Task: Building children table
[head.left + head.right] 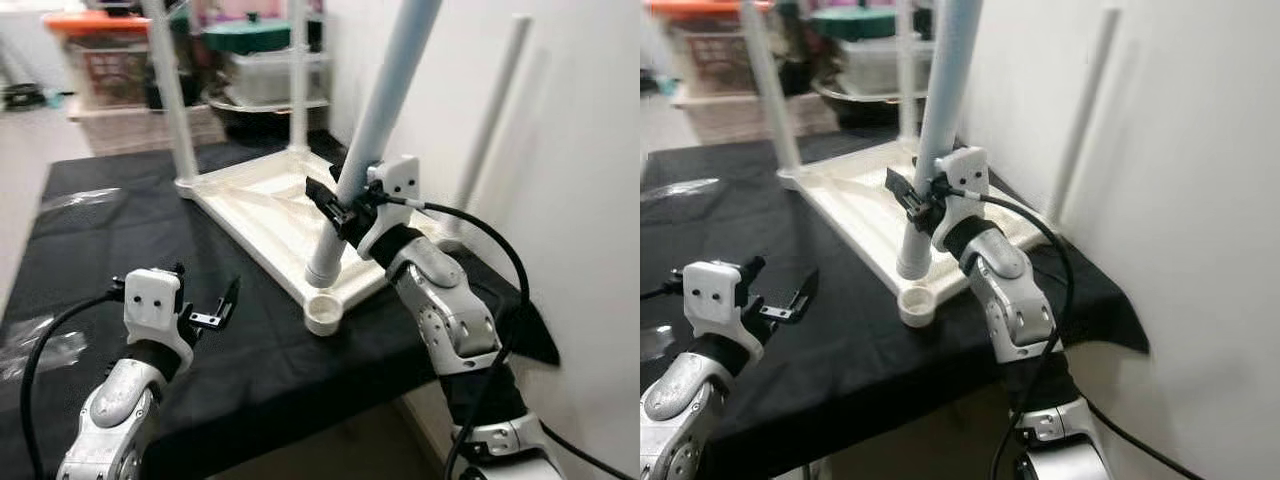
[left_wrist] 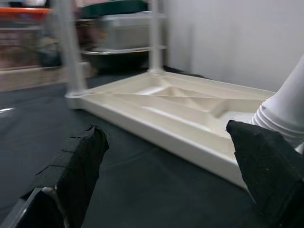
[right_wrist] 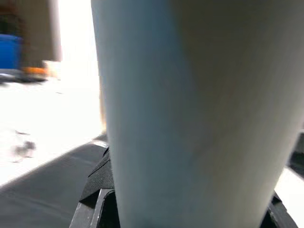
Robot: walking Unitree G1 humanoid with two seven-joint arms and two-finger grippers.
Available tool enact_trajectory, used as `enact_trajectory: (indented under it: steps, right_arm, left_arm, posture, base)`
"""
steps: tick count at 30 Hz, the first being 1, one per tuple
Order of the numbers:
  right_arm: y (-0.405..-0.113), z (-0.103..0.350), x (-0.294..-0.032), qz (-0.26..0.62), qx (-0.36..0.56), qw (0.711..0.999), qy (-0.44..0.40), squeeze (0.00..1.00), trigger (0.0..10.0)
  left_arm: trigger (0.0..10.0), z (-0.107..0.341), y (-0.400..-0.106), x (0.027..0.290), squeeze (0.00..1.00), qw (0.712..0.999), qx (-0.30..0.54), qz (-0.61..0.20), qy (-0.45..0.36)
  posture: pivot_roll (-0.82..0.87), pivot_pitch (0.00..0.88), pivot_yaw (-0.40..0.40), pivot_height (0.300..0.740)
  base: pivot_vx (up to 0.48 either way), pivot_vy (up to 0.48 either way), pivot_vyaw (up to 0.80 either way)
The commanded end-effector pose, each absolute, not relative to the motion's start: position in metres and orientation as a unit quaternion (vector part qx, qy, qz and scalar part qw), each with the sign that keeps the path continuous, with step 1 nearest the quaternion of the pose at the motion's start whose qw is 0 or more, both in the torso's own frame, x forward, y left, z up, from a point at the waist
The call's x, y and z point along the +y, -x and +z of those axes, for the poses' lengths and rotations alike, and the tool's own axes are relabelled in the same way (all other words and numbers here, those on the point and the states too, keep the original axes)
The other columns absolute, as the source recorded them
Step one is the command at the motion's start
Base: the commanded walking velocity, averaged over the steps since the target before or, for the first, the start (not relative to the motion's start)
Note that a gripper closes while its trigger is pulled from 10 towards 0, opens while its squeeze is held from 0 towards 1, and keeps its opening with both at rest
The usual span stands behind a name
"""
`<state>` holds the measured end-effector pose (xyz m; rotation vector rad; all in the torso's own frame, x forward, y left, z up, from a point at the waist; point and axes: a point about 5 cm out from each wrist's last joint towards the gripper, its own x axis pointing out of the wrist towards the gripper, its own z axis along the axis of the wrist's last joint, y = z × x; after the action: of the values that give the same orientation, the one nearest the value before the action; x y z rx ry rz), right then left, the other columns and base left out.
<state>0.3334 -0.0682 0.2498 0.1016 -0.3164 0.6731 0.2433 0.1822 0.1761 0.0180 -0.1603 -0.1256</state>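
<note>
I have the right gripper (image 1: 345,205) clamped on the pale table leg (image 1: 375,120), its foot just above the empty corner socket (image 1: 324,312) of the upturned tabletop (image 1: 262,205) on the black-draped bench (image 1: 90,240). I judge this is leg fitting. Next I must swing the leg upright and seat it. My left gripper (image 1: 212,312) waits near, jaws wide apart, empty.

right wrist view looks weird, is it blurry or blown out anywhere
Right wrist view: the table leg sits so close it is soft and featureless, and the background beside it is blown out white. Left wrist view: the black fingers are sharp up close, while the white tabletop is softer.
</note>
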Motion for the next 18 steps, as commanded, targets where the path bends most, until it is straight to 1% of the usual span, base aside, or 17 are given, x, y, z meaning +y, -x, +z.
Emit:
enact_trajectory:
  steps: [1, 8, 14, 18]
  right_arm:
    - [-0.335, 0.251, -0.072, 0.325, -0.156, 0.931, -0.054, 0.0, 10.0]
    - [-0.335, 0.246, -0.071, 0.333, -0.149, 0.93, -0.044, 0.0, 10.0]
    - [-0.331, 0.24, -0.073, 0.366, -0.134, 0.921, -0.015, 0.0, 10.0]
    - [-0.328, 0.236, -0.074, 0.408, -0.123, 0.905, 0.018, 0.0, 10.0]
  left_arm:
    - [10.0, 0.178, -0.244, 0.179, 0.0, 0.994, -0.086, -0.07, -0.009]
    - [10.0, 0.176, -0.245, 0.177, 0.0, 0.993, -0.083, -0.078, -0.011]
    - [10.0, 0.172, -0.242, 0.178, 0.0, 0.993, -0.074, -0.087, -0.017]
    - [10.0, 0.169, -0.239, 0.181, 0.0, 0.994, -0.069, -0.088, -0.019]
  posture:
    - [-0.01, 0.0, -0.06, 0.74]
    - [-0.01, 0.0, -0.054, 0.74]
    - [-0.01, 0.0, -0.058, 0.74]
    - [-0.01, 0.0, -0.061, 0.74]
  base:
    - [0.33, 0.0, 0.0]
    - [0.0, 0.0, 0.0]
    - [0.0, 0.0, 0.0]
    - [0.0, 0.0, 0.0]
